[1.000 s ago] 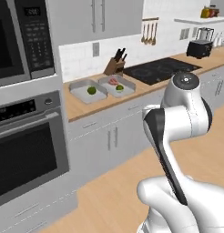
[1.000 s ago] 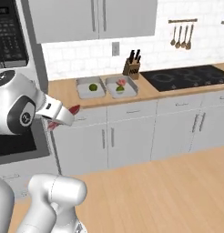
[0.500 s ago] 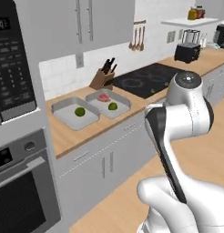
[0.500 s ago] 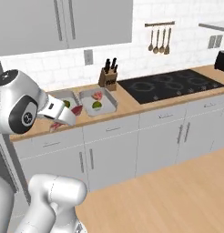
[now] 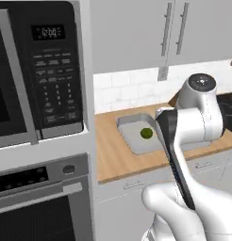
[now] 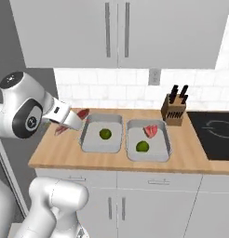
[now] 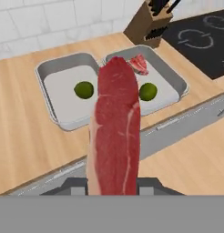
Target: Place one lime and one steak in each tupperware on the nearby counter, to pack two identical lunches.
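Observation:
My gripper (image 6: 72, 122) is shut on a long raw red steak (image 7: 115, 132), held up in front of the counter (image 6: 60, 153), just left of the two grey tupperware trays. The left tupperware (image 6: 90, 142) holds one lime (image 6: 105, 134). In the right tupperware (image 6: 165, 142) lie a lime (image 6: 142, 146) and a second steak (image 6: 151, 130). In the hand view the held steak stands over the gap between the left tupperware (image 7: 49, 86) and the right tupperware (image 7: 170, 77) and shows between the fingers. The left base view shows the left tupperware (image 5: 129, 139) with its lime (image 5: 146, 133) behind the arm.
A wooden knife block (image 6: 175, 110) stands right of the trays, with a black cooktop (image 6: 212, 130) beyond it. A microwave (image 5: 40, 70) above an oven (image 5: 42, 197) fills the wall to the left. White cabinets (image 6: 118, 32) hang above the counter.
The whole scene has shifted and grown: the base has driven closer to the counter, toward the trays. The steak stays in the gripper as before.

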